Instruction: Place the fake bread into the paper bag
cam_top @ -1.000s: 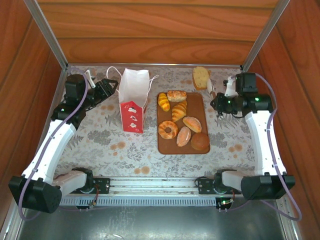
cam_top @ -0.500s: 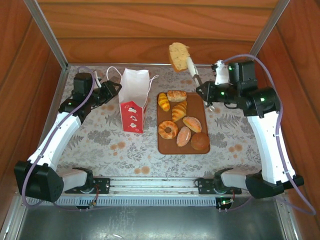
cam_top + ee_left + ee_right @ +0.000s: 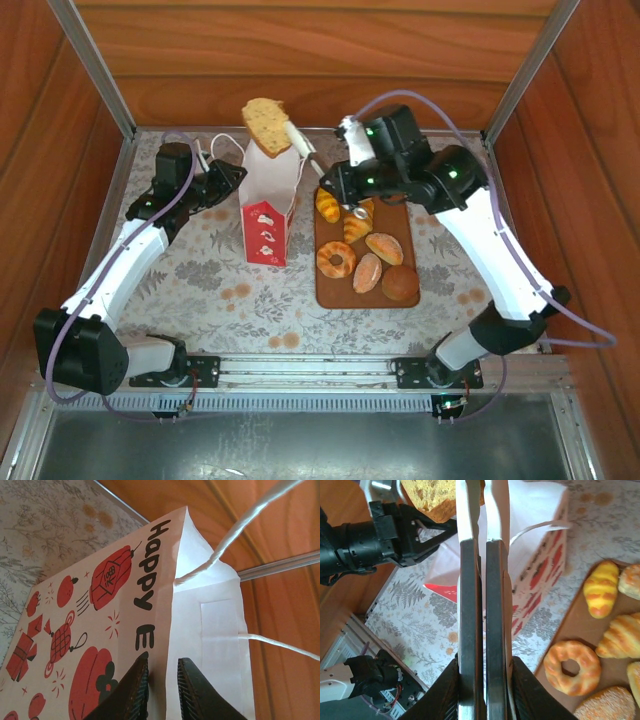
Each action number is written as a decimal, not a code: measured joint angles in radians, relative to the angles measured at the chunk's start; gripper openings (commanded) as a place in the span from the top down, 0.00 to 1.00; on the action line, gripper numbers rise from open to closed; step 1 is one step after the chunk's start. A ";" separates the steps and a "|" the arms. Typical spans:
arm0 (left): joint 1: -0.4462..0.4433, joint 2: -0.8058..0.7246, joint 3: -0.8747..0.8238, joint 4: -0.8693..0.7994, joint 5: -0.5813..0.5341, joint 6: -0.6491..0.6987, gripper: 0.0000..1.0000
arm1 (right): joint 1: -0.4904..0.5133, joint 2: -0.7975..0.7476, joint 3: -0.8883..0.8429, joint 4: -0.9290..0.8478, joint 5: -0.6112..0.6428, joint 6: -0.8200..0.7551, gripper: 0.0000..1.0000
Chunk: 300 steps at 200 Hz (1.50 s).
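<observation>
Here, from left: the left tool was pinched together on the side wall of the paper bag, standing upright on the worktop. The right tool was clamped on metal tongs, which held a bread slice over the bag's mouth. Other pastries lay on the brown board. They looked light and squashy, best gripped across the middle.

tongs holding bread slice, above paper bag
</observation>
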 measured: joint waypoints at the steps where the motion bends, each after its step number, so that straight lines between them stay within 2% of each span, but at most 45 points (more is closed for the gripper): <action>1: 0.000 0.000 0.000 0.000 -0.001 0.000 0.81 | 0.002 0.002 0.001 0.000 0.000 0.000 1.00; 55: -0.020 0.000 0.000 0.004 -0.028 -0.006 0.92 | 0.036 0.086 0.014 -0.035 0.072 0.021 1.00; 109: -0.022 0.000 -0.004 0.008 -0.048 -0.018 0.99 | 0.059 0.093 0.010 -0.093 0.146 0.035 1.00; 207: -0.024 -0.008 -0.019 0.026 -0.062 -0.029 1.00 | 0.088 0.170 0.010 -0.173 0.213 0.028 0.99; 249: -0.026 -0.010 -0.019 0.026 -0.063 -0.029 1.00 | 0.088 0.171 0.013 -0.177 0.222 0.025 0.90; 262: -0.026 -0.010 -0.019 0.026 -0.063 -0.029 1.00 | 0.088 0.171 0.013 -0.179 0.224 0.025 0.84; 300: -0.026 -0.010 -0.019 0.026 -0.063 -0.029 1.00 | 0.088 0.171 0.013 -0.179 0.227 0.024 0.73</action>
